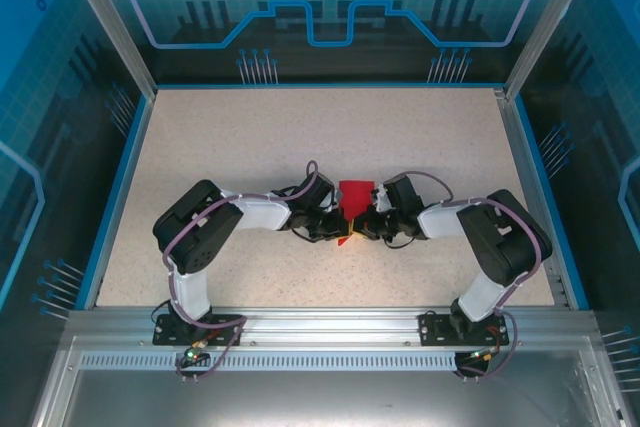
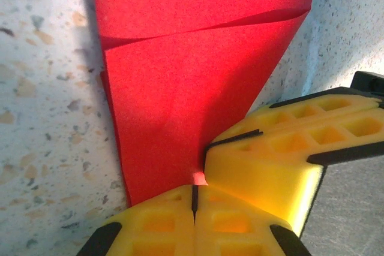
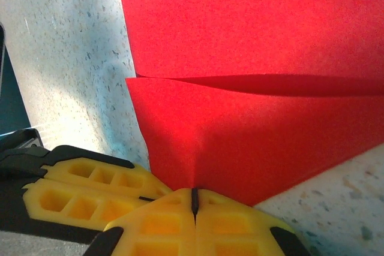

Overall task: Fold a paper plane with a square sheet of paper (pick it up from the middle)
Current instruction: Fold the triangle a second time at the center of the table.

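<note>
The red sheet of paper (image 1: 354, 195) lies folded at the middle of the table, wide at its far end and narrowing toward me. My left gripper (image 1: 338, 229) and right gripper (image 1: 366, 225) meet at its near tip, side by side. The left wrist view has the sheet (image 2: 192, 76) with a slanted crease, and my left gripper (image 2: 195, 191) is shut on its narrow end. The right gripper's yellow fingers (image 2: 282, 154) press in from the right. Seen from the right wrist, a flap edge crosses the sheet (image 3: 252, 40). My right gripper (image 3: 194, 195) is shut on its point, beside the left fingers (image 3: 84, 187).
The speckled table (image 1: 230, 147) has a blue rim and dark, blue-patterned walls on three sides. An aluminium rail (image 1: 320, 322) with both arm bases runs along the near edge. Both arms bend inward toward the centre.
</note>
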Tool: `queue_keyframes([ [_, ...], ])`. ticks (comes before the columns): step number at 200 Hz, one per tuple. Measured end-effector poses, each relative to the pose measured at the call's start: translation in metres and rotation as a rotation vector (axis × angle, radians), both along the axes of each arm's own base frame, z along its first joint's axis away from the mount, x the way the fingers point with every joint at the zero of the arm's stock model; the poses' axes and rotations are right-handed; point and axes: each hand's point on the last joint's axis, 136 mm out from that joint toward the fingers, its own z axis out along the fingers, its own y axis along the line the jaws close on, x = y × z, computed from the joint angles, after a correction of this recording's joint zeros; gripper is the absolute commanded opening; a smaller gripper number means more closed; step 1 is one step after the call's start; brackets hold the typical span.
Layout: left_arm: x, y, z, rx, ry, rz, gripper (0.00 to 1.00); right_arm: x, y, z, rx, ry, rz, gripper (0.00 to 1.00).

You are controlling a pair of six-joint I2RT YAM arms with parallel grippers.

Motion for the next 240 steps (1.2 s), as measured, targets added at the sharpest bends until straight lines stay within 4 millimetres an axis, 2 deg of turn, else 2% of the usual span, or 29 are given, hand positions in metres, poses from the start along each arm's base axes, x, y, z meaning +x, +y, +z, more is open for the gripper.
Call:
queue_keyframes([
  [35, 0.000, 0.000, 0.000, 0.001, 0.000, 0.000, 0.06, 0.006, -0.008, 0.001, 0.019, 0.016, -0.022, 0.00],
  [50, 0.000, 0.000, 0.000, 0.001, 0.001, 0.000, 0.06, 0.017, -0.020, 0.002, 0.010, 0.017, -0.059, 0.00],
  [88, 0.000, 0.000, 0.000, 0.001, 0.000, -0.001, 0.06, 0.062, -0.059, 0.004, -0.006, -0.014, -0.185, 0.00],
  [102, -0.001, 0.001, 0.000, -0.001, -0.002, 0.000, 0.06, 0.068, -0.071, 0.001, 0.010, 0.002, -0.215, 0.00],
  [120, 0.000, 0.000, 0.000, -0.002, -0.003, 0.000, 0.06, 0.069, -0.075, 0.003, 0.020, 0.003, -0.221, 0.00],
  [137, 0.000, 0.001, 0.000, -0.001, -0.003, 0.000, 0.06, 0.066, -0.073, 0.013, 0.015, -0.015, -0.203, 0.00],
  [153, 0.000, 0.000, 0.000, -0.002, -0.003, 0.000, 0.06, 0.064, -0.064, 0.030, 0.018, -0.058, -0.173, 0.00],
  [167, -0.001, 0.001, 0.000, -0.001, -0.002, 0.000, 0.06, 0.062, -0.048, 0.046, 0.033, -0.102, -0.130, 0.00],
  [179, -0.001, 0.001, 0.000, -0.002, -0.003, 0.000, 0.06, 0.057, -0.033, 0.051, 0.041, -0.117, -0.091, 0.00],
  [204, 0.000, 0.000, 0.000, -0.002, -0.003, 0.000, 0.06, 0.044, -0.012, 0.043, 0.041, -0.091, -0.039, 0.00],
  [240, -0.001, 0.001, 0.001, -0.001, -0.002, 0.000, 0.07, 0.037, -0.014, 0.016, 0.012, -0.026, -0.056, 0.00],
])
